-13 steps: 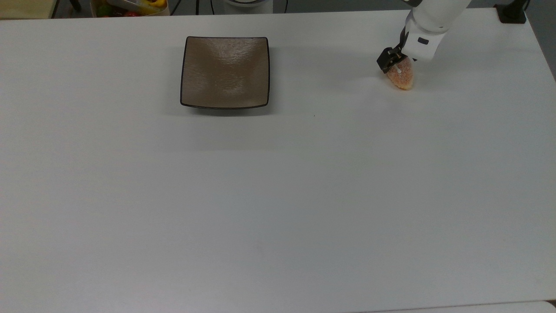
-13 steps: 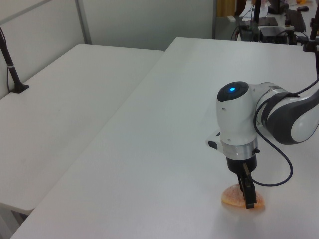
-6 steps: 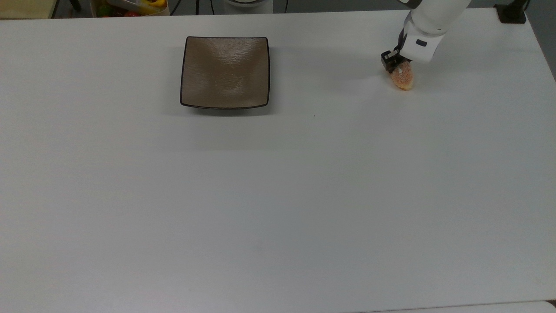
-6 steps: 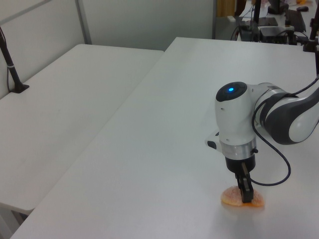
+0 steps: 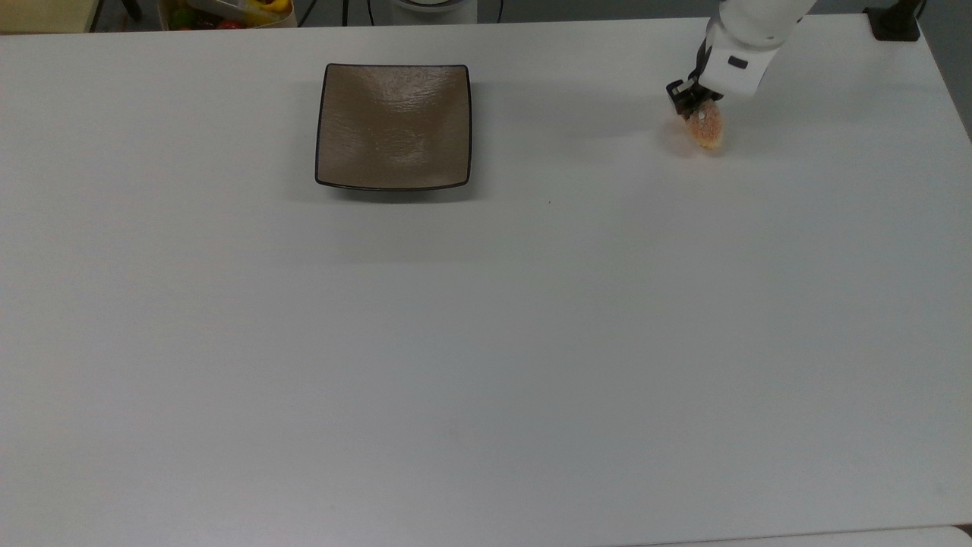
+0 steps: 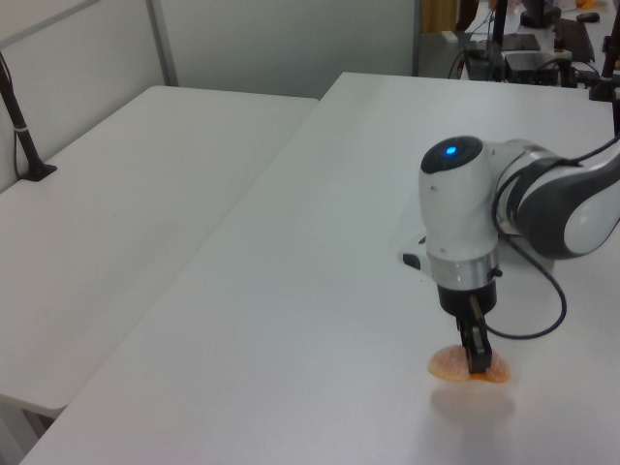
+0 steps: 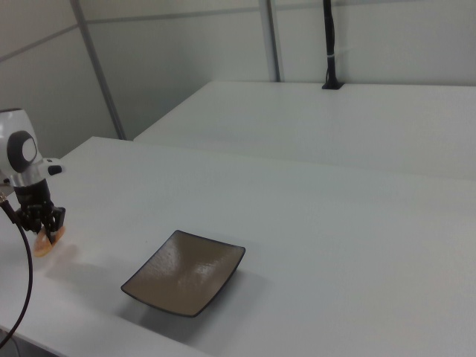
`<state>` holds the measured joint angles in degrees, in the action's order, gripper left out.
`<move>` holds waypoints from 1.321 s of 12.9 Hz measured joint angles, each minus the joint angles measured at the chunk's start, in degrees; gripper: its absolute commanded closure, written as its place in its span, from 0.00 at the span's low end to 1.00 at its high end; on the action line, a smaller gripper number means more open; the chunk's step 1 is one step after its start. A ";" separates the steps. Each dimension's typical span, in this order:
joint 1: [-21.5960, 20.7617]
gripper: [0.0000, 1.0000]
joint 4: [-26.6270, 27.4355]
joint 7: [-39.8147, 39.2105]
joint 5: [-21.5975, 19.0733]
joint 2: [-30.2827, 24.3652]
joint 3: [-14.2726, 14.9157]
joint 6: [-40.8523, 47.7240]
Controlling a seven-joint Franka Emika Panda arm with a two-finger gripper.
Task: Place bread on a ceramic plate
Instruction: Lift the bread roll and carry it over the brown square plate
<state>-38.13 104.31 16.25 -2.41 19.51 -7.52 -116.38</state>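
The bread [image 5: 708, 131], a small orange-pink speckled bun, hangs just above the white table at the top view's far right, casting a shadow below it. My gripper [image 5: 696, 109] is shut on the bread from above. The left view shows the dark fingers [image 6: 477, 354] pinching the bread [image 6: 448, 365] clear of the tabletop. The ceramic plate [image 5: 393, 125], square and glossy brown with a dark rim, sits empty far to the top view's left of the bread. In the right view the gripper [image 7: 46, 229] holds the bread [image 7: 44, 246] left of the plate [image 7: 186, 271].
A bin of colourful items [image 5: 228, 11] sits past the table's far edge at the top view's upper left. A black post base [image 5: 896, 23] stands at the upper right corner. A second white table [image 6: 126, 213] adjoins in the left view.
The gripper has risen with the bread, lifting it off the table; its shadow now shows beneath. The plate has stayed where it was.
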 measured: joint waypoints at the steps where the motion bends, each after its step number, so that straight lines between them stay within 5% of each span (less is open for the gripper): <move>1: 0.27 0.79 -0.11 0.05 0.00 -1.80 0.01 1.85; 10: 8.41 0.77 -2.05 -0.26 -0.02 -19.72 0.65 17.36; 17: 21.45 0.75 -2.18 -7.41 -0.15 -27.03 0.98 23.93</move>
<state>-16.68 102.14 8.84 -2.56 -7.52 -6.54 -92.45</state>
